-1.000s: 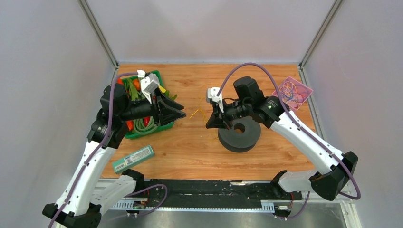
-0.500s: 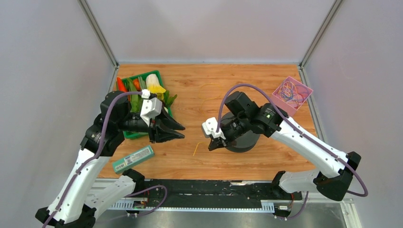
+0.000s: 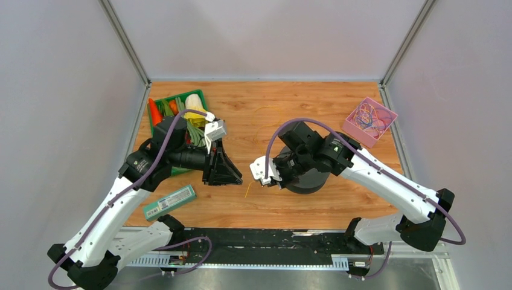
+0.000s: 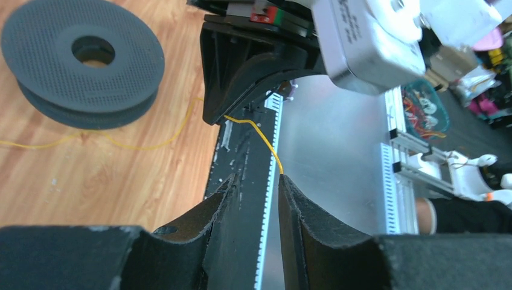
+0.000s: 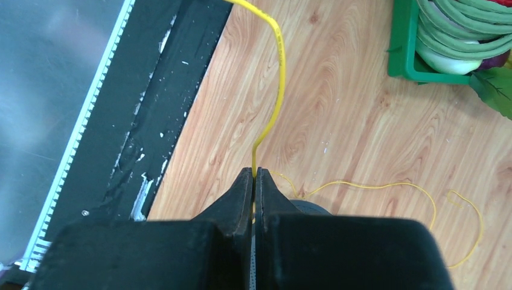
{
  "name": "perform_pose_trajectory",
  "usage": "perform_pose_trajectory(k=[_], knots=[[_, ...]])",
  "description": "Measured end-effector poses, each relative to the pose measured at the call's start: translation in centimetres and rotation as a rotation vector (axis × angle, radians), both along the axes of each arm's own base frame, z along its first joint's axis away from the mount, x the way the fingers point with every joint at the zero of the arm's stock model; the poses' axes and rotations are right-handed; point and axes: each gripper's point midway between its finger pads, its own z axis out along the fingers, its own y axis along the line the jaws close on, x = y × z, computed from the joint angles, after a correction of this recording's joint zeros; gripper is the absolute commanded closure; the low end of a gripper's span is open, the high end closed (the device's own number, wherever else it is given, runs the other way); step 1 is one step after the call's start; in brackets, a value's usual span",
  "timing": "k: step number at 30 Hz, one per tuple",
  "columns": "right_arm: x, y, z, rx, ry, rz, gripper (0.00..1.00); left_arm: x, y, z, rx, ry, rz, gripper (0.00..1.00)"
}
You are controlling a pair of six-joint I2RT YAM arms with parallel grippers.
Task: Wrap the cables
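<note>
My right gripper [image 5: 253, 172] is shut on a thin yellow cable [image 5: 275, 90] that arches up out of its tips. The rest of the strand lies loose on the wood [image 5: 374, 184]. In the top view the right gripper [image 3: 261, 181] sits just left of the black spool [image 3: 311, 180], with the cable [image 3: 247, 190] hanging below it. My left gripper [image 3: 232, 178] faces it from the left. In the left wrist view its jaws [image 4: 256, 178] stand open, and the cable's free end [image 4: 265, 142] reaches the tip of the right finger [image 4: 287, 187]. More cables lie in the pink tray [image 3: 386, 115].
A green basket [image 3: 202, 95] of vegetables and coiled long beans [image 5: 465, 36] stands at the back left. A green-and-white box [image 3: 169, 202] lies near the front left. The black rail [image 3: 272, 238] runs along the table's near edge.
Both grippers have come toward the near edge. The left gripper still faces the right one. The right gripper has carried the yellow cable down off the spool's left side.
</note>
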Motion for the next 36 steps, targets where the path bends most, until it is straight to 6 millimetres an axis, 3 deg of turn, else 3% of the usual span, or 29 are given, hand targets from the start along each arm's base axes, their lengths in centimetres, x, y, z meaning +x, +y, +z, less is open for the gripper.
perform_pose_trajectory(k=[12,19,24,29,32,36], knots=[[-0.1,-0.2,-0.6,-0.051,-0.087,0.033,1.0,-1.1,-1.4,-2.5,0.025,0.28,0.004,0.56],[-0.2,-0.2,-0.6,-0.055,-0.101,0.041,1.0,-1.5,-2.0,-1.8,-0.014,0.295,-0.023,0.57],[-0.2,-0.1,-0.5,-0.052,-0.103,0.041,1.0,-2.1,-2.0,-2.4,-0.021,0.301,-0.046,0.6],[-0.2,-0.1,-0.4,-0.048,-0.105,0.041,1.0,-2.1,-2.1,-2.6,-0.025,0.311,-0.049,0.74],[-0.2,-0.1,-0.4,-0.048,-0.105,0.041,1.0,-2.0,-2.3,-2.2,-0.041,0.305,-0.049,0.97],[-0.2,0.0,-0.3,-0.046,-0.099,0.034,1.0,-1.9,-2.5,-1.5,-0.077,0.281,-0.056,1.0]])
